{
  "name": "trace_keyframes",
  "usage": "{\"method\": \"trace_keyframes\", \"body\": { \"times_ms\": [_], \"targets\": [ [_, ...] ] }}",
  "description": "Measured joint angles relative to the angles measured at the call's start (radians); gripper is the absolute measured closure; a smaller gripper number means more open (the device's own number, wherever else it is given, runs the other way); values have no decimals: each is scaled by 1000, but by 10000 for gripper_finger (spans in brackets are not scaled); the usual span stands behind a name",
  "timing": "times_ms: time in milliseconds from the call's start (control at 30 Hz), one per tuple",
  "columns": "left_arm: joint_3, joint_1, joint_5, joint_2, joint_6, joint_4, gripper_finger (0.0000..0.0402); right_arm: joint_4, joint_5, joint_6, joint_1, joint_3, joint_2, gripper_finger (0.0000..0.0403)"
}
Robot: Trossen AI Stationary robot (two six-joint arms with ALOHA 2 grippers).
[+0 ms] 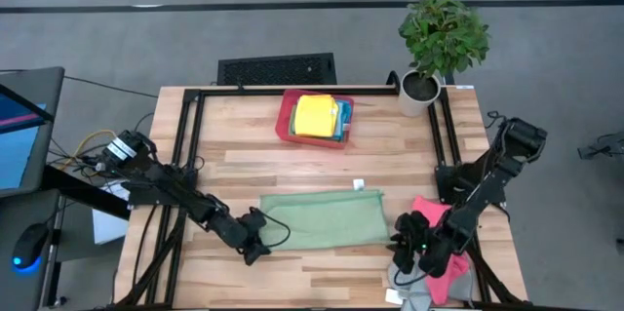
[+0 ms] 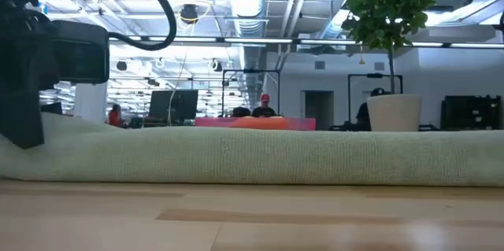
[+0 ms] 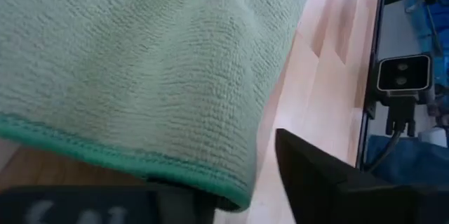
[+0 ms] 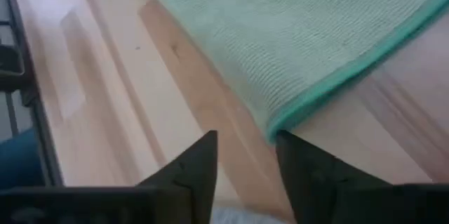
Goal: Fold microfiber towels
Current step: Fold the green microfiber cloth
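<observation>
Releasing the half-folded soft green microfiber towel (image 1: 325, 219) at table centre; left gripper (image 1: 255, 243) and right gripper (image 1: 405, 236) parted at its ends, probably off the cloth; next, regrip for cross-fold

Grey towel (image 1: 414, 287) cut off at table edge, tray's (image 1: 285, 121) lower towels hidden — colours unclear

A green towel (image 1: 325, 219) lies folded flat in a long strip near the front of the table. A pink towel (image 1: 441, 243) lies bunched at the right front corner. Yellow and blue towels (image 1: 320, 116) sit stacked farther back.
</observation>
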State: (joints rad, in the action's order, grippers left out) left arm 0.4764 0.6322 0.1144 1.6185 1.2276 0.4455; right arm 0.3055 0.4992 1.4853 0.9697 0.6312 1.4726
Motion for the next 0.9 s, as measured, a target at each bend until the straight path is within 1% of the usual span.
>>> {"method": "trace_keyframes", "body": {
  "times_ms": [67,133,267,333,400,467,567,700,800,900],
  "targets": [
    [-2,2,-25,-42,30,-3,243,77,6,0,7,28,-30,214],
    [2,5,-23,-102,38,-25,222,170,44,-11,11,60,-62,205],
    [0,2,24,-181,49,-128,196,309,160,-154,-17,100,-101,205],
    [1,5,58,-206,49,-147,189,363,175,-229,-59,101,-112,209],
    [1,5,71,-216,48,-178,186,416,152,-280,-120,101,-113,213],
    [0,4,73,-220,40,-197,185,450,99,-358,-184,100,-111,215],
    [1,4,62,-226,36,-265,184,435,41,-517,-264,86,-106,211],
    [1,10,22,-226,30,-324,184,438,23,-656,-310,42,-104,199],
    [1,21,22,-226,21,-342,184,423,15,-735,-338,10,-104,191],
    [1,25,27,-227,12,-360,184,357,-9,-835,-388,-16,-104,188]
  ]
}}
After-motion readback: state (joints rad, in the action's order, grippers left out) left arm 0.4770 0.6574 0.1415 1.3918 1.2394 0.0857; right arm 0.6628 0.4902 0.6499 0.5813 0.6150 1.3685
